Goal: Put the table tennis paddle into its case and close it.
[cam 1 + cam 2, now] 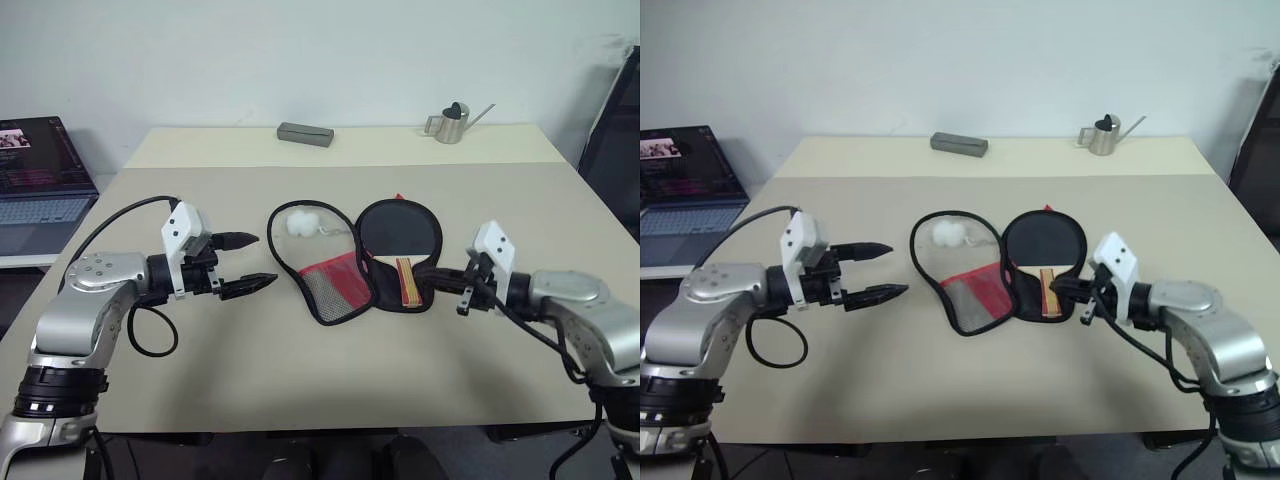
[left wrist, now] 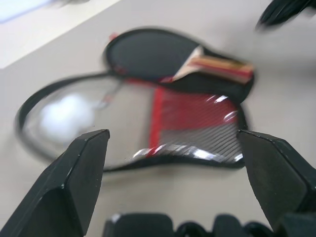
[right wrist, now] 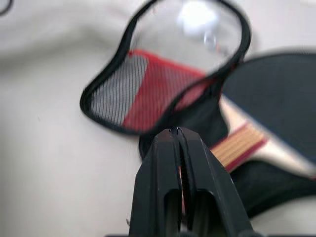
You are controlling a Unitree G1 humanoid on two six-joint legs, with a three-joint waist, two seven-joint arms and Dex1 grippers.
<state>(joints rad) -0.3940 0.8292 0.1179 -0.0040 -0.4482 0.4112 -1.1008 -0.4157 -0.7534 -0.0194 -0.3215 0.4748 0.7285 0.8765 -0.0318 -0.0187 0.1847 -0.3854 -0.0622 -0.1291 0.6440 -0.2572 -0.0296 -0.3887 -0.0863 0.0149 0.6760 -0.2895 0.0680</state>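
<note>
The case lies unzipped and spread flat at the table's middle. Its left flap has a clear window, red and mesh panels, and a white pompom resting on it. In its right half lies the table tennis paddle, black face up, with its striped wooden handle pointing toward me. My left gripper hovers open just left of the flap, facing the case. My right gripper is shut, its tips at the case's edge beside the handle. They do not pinch the rim.
A small grey box and a metal watering can stand at the table's far side. An open laptop sits on a lower surface at the left. A dark object stands at the far right.
</note>
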